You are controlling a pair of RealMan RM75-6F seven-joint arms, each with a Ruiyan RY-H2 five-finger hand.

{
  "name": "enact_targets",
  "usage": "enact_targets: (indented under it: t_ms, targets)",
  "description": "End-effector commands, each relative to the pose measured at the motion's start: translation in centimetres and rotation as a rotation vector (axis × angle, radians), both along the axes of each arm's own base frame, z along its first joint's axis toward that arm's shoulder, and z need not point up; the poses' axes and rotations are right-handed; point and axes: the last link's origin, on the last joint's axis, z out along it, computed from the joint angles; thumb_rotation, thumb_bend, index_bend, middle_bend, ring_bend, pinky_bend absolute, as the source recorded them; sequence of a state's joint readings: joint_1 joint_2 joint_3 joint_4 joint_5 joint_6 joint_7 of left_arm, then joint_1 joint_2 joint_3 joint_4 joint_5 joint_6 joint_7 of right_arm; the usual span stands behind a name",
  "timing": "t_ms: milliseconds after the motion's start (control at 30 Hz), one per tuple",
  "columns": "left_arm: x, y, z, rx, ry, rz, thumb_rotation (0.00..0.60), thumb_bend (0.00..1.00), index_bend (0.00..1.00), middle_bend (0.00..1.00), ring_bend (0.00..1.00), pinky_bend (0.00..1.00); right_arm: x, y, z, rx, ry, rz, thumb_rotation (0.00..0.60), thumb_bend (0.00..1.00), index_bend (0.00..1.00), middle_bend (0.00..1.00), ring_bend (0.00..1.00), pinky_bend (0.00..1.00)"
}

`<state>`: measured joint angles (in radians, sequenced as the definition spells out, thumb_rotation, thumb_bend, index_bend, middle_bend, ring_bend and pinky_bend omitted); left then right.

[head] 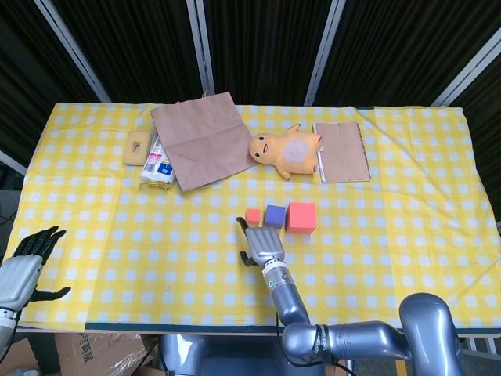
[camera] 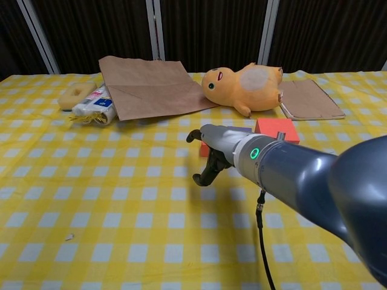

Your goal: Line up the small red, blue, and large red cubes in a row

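A small red cube (head: 253,216), a blue cube (head: 274,216) and a large red cube (head: 301,217) stand side by side in a row at the middle of the table in the head view. My right hand (head: 261,244) (camera: 207,161) hovers just in front of the cubes, fingers spread, holding nothing. In the chest view it hides most of the small red cube (camera: 204,150) and the blue cube; the large red cube (camera: 275,128) shows behind the arm. My left hand (head: 26,258) hangs open over the table's front left corner.
At the back lie a brown paper bag (head: 202,139), an orange plush toy (head: 286,152), a brown notebook (head: 342,151), a white packet (head: 157,161) and a tan block (head: 138,147). The yellow checked cloth (head: 407,219) covers the table.
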<state>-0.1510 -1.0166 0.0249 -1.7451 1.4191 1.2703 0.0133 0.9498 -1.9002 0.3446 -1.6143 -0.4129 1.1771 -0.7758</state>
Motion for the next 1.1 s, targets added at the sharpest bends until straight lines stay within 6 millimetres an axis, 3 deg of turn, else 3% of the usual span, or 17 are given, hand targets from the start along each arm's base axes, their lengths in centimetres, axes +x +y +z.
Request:
enact_targets:
  t_ms: [33, 500, 1100]
  targets:
    - [0.0, 0.0, 0.0, -0.002, -0.002, 0.0, 0.6, 0.0, 0.0, 0.0, 0.0, 0.0, -0.1, 0.1, -0.5, 0.009, 0.011, -0.005, 0.6, 0.5, 0.11, 1.0, 1.0, 1.0]
    - [0.0, 0.0, 0.0, -0.009, -0.006, 0.003, 0.6, 0.0, 0.0, 0.0, 0.0, 0.0, -0.1, -0.2, -1.8, 0.009, 0.011, -0.018, 0.6, 0.5, 0.08, 1.0, 1.0, 1.0]
    - [0.1, 0.0, -0.1, -0.018, -0.016, 0.009, 0.6, 0.0, 0.0, 0.0, 0.0, 0.0, -2.1, -0.6, -2.1, -0.023, 0.071, -0.094, 0.6, 0.5, 0.02, 1.0, 1.0, 1.0]
